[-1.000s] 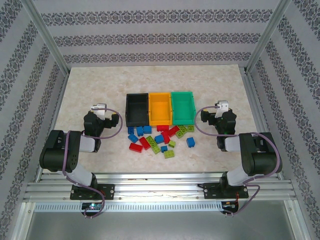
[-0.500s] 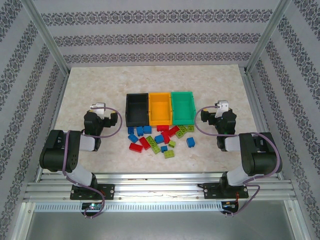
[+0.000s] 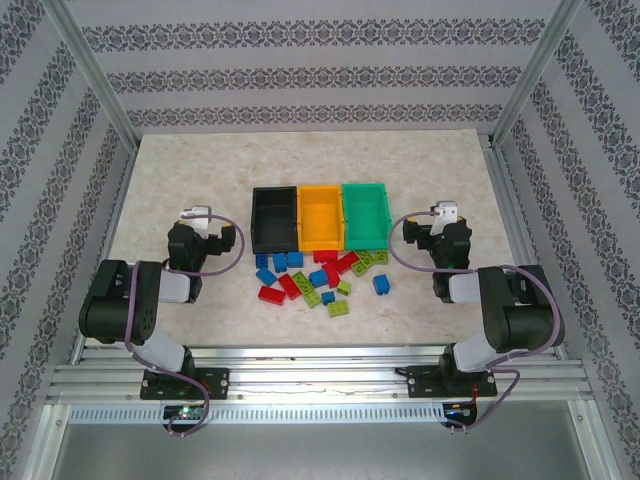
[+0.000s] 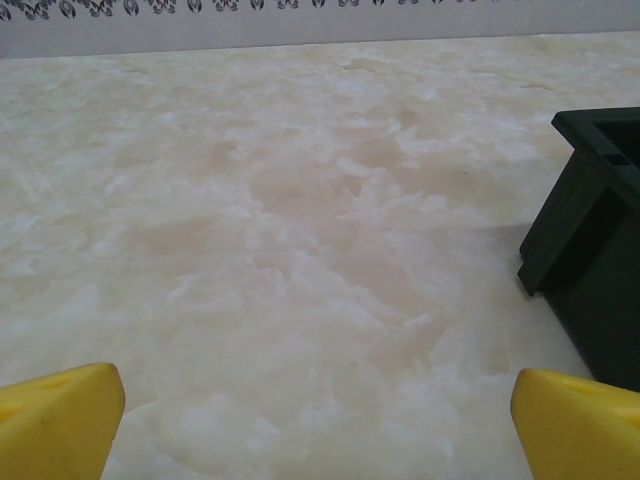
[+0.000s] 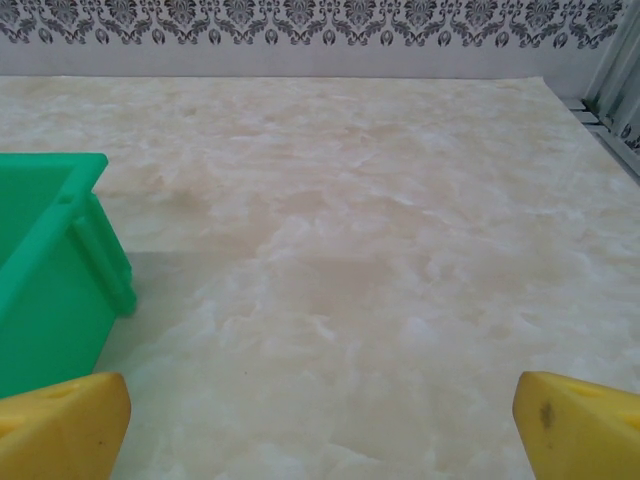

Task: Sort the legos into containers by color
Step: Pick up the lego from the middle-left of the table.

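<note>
Black arms point(image 3: 130, 300) folded low — left gripper point(image 4: 320, 425) and right gripper point(image 5: 320, 430) (yellow fingertips point(image 4: 60, 420)) spread wide, flanking the legos point(image 3: 320, 275)

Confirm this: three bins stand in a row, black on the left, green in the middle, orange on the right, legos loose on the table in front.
Not right. The top external view shows the orange bin in the middle and the green bin on the right. The black bin is on the left, with the legos loose on the table in front.
</note>
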You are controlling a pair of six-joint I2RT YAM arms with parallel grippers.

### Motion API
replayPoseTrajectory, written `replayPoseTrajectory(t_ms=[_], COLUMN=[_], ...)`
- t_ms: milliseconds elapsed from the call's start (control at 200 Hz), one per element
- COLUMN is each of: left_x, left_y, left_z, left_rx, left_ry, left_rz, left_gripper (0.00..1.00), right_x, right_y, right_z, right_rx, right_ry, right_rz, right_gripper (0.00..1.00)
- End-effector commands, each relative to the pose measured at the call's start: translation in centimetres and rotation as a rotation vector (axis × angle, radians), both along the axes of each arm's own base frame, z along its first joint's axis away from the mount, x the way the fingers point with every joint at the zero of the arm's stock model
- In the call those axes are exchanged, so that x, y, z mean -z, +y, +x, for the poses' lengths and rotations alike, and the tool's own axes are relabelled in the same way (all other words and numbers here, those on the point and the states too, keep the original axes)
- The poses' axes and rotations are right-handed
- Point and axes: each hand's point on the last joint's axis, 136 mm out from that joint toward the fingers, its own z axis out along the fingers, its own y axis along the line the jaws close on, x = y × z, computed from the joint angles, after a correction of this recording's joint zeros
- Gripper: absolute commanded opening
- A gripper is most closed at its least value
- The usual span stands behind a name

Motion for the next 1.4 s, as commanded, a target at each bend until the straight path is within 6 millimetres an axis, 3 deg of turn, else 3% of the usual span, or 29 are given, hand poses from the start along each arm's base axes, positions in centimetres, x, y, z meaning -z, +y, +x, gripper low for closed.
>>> replayPoseTrajectory(t_ms=[0, 105, 125, 215, 355, 370, 450, 510, 520, 550, 650, 729, 854, 979, 1244, 1394], left_x=[-1.1, -2.5, -2.5, -3.6, -4.7, -4.8, -6.0, -7.2, -7.4, -7.9, -9.9, -10.0, -8.3, -5.6, -1.8, 0.5], left_y=[-0.4, -0.5, -0.5, -0.1, 0.6, 0.4, -0.3, 0.9, 1.2, 1.7, -0.9, -2.5, -5.8, -9.6, -15.3, -16.1], left_z=[-0.5, -0.9, -1.0, -1.4, -2.2, -2.4, -3.2, -4.4, -4.6, -5.3, -6.4, -7.2, -8.8, -11.7, -18.6, -21.0], left_rx=[-0.012, -0.029, -0.035, -0.069, -0.14, -0.129, -0.084, -0.191, -0.217, -0.259, -0.127, -0.081, 0.003, 0.074, 0.098, 0.011], left_ry=[-0.058, -0.076, -0.065, -0.039, 0.002, 0.006, 0.008, 0.016, 0.016, 0.011, -0.005, 0.061, 0.252, 0.481, 0.775, 0.912], left_rz=[0.035, 0.065, 0.067, 0.046, -0.042, -0.042, -0.055, -0.136, -0.156, -0.204, -0.316, -0.437, -0.602, -0.677, -0.607, -0.472], left_gripper=[1.0, 1.0, 1.0, 1.0, 0.99, 1.0, 0.99, 0.99, 0.99, 0.99, 1.0, 1.0, 1.0, 1.0, 1.0, 0.95], right_x=[-3.0, -5.4, -4.6, -6.2, -8.3, -7.6, -7.9, -7.3, -8.3, -8.7, -8.2, -7.1, -4.9, -2.6, -1.2, -0.8], right_y=[0.1, 1.2, 1.2, 1.6, 1.9, 2.1, 2.9, 4.2, 4.5, 5.3, 8.1, 10.4, 13.4, 14.9, 14.8, 14.4], right_z=[-0.3, -0.9, -1.6, -2.4, -4.1, -4.4, -5.0, -5.6, -5.3, -5.3, -5.5, -5.7, -6.1, -6.4, -6.2, -6.1], right_rx=[0.025, 0.015, 0.014, 0.019, 0.022, 0.014, -0.032, -0.094, -0.107, -0.146, -0.235, -0.298, -0.35, -0.362, -0.314, -0.282], right_ry=[-0.071, -0.12, -0.103, -0.147, -0.187, -0.15, -0.084, -0.023, -0.035, -0.02, 0.068, 0.137, 0.197, 0.251, 0.267, 0.263], right_rz=[-0.047, -0.098, -0.11, -0.108, 0.085, 0.103, 0.229, 0.301, 0.316, 0.354, 0.456, 0.445, 0.33, 0.302, 0.261, 0.22], right_gripper=[0.98, 0.98, 0.98, 0.98, 0.98, 0.98, 0.98, 0.98, 0.98, 0.98, 0.98, 0.98, 0.98, 0.98, 0.97, 0.97])
